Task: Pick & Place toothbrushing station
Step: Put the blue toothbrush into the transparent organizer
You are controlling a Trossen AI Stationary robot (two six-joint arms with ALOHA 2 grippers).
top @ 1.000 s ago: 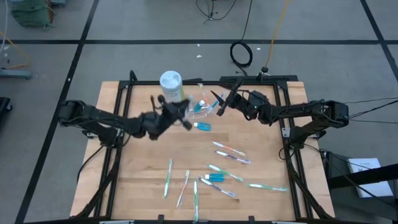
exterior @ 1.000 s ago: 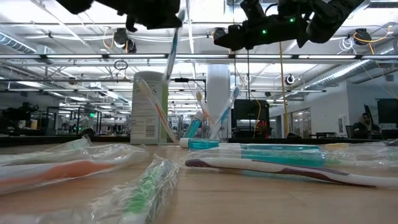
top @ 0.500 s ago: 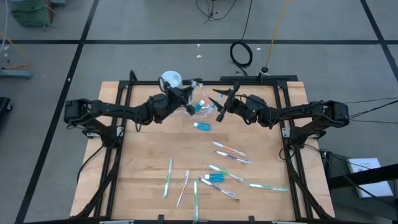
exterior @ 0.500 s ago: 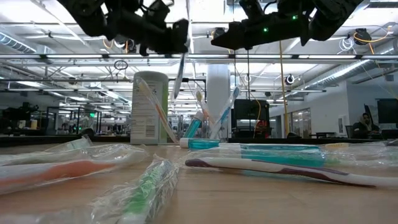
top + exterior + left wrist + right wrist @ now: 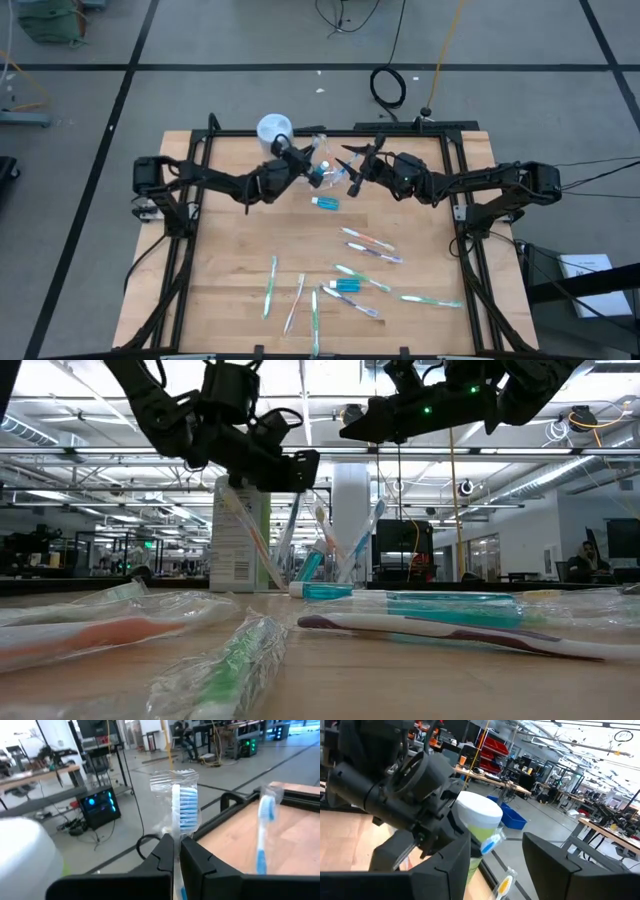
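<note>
Risk sits mostly with the left gripper [image 5: 292,160], whose fingers are closed tight on a wrapped brush [image 5: 184,812], bristles up, right over the clear holder [image 5: 322,170] near the table's 12 o'clock edge. The holder already carries several brushes leaning outward, so the incoming handle could catch one of them or the rim and tip the light plastic over; a release while the brush is tilted would probably drop it beside the holder, next to the blue tube [image 5: 327,202] at its 6 o'clock. The white canister [image 5: 274,130] stands just at the gripper's 11 o'clock and could be knocked. The right gripper [image 5: 353,170], jaws wide and empty, hovers at the holder's 3 o'clock, close enough for the arms to collide. Other brushes [image 5: 369,241] lie toward 6 o'clock.
</note>
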